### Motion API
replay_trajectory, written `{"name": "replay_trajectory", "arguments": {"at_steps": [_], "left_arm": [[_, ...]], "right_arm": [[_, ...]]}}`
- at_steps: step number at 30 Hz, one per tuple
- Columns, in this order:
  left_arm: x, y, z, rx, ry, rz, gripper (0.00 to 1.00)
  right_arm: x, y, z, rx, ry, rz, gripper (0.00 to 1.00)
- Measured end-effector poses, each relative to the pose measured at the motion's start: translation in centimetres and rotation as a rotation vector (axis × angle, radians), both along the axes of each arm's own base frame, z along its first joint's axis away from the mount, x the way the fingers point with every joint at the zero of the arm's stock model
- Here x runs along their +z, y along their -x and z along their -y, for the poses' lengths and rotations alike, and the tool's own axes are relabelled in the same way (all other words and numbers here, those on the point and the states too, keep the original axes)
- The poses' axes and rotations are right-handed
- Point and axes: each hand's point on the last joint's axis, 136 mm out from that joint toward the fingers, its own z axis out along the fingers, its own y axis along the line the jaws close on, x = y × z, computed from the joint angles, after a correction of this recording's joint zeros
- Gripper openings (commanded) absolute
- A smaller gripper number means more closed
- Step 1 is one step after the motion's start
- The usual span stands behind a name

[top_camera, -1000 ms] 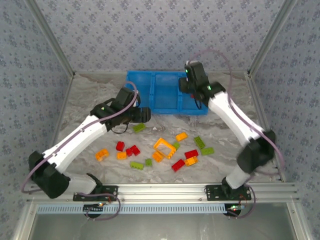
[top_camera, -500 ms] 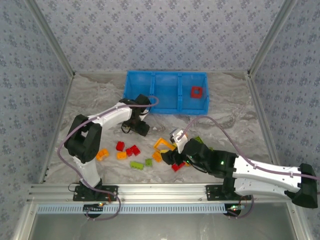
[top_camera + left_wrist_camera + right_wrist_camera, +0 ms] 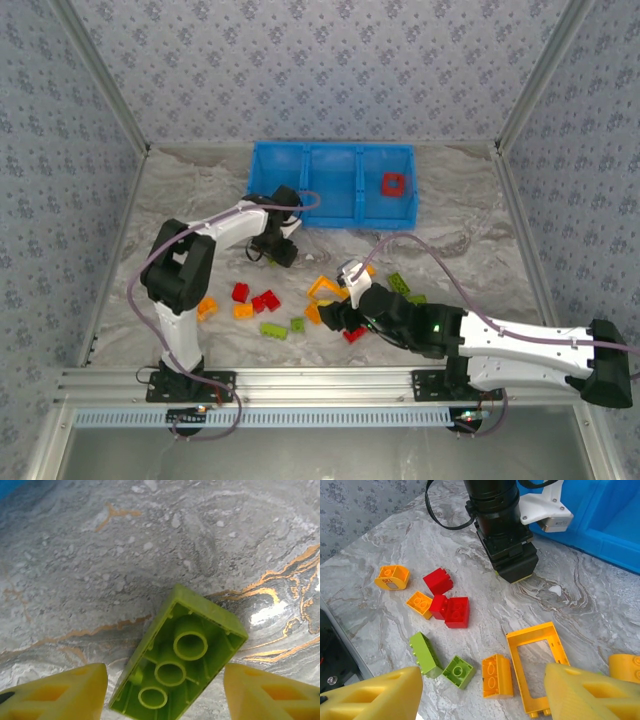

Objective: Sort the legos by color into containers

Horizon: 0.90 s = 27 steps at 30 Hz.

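Left claw (image 3: pixel 163 692): wide apart astride upturned green brick (image 3: pixel 180 650); right claw (image 3: pixel 480 695): parted, empty. One red frame (image 3: pixel 394 184) in blue tray (image 3: pixel 330 147) (right compartment); remaining legos (image 3: pixel 272 329) loose on table (image 3: pixel 200 190).

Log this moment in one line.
left gripper open, astride upturned green brick | right gripper open above loose bricks | tray holds one red frame, right compartment

Tray (image 3: pixel 332 185): bright blue. Small frame (image 3: pixel 395 184) in it: red. Brick (image 3: pixel 180 655) between my left fingers (image 3: pixel 55 692): lime green. Left fingers and right fingers (image 3: pixel 375 695): yellow. Table (image 3: pixel 75 555): grey marble, orange-veined. Walls (image 3: pixel 300 70): blue-grey, floral print. Big frame (image 3: pixel 537 667): orange.
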Motion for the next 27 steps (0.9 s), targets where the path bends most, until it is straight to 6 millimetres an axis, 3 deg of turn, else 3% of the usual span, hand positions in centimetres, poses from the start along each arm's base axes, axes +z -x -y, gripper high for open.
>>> {"name": "replay_trajectory", "arguments": {"at_steps": [5, 14, 19, 25, 27], "left_arm": [[-0.1, -0.4, 0.4, -0.003, 0.016, 0.012, 0.36], [0.8, 0.4, -0.1, 0.042, 0.035, 0.038, 0.31], [5.6, -0.8, -0.1, 0.109, 0.095, 0.117, 0.32], [14.1, -8.0, 0.0, 0.245, 0.246, 0.307, 0.33], [15.5, -10.3, -0.1, 0.277, 0.282, 0.342, 0.32]], "right_arm": [[0.0, -0.2, 0.2, -0.014, 0.001, 0.005, 0.67], [0.1, -0.5, 0.1, -0.028, 0.003, 0.008, 0.66], [0.7, -1.8, 0.2, -0.065, 0.009, 0.03, 0.66], [2.0, -5.1, -0.7, -0.13, -0.013, 0.102, 0.67], [2.1, -6.2, -1.1, -0.146, -0.016, 0.128, 0.67]]}}
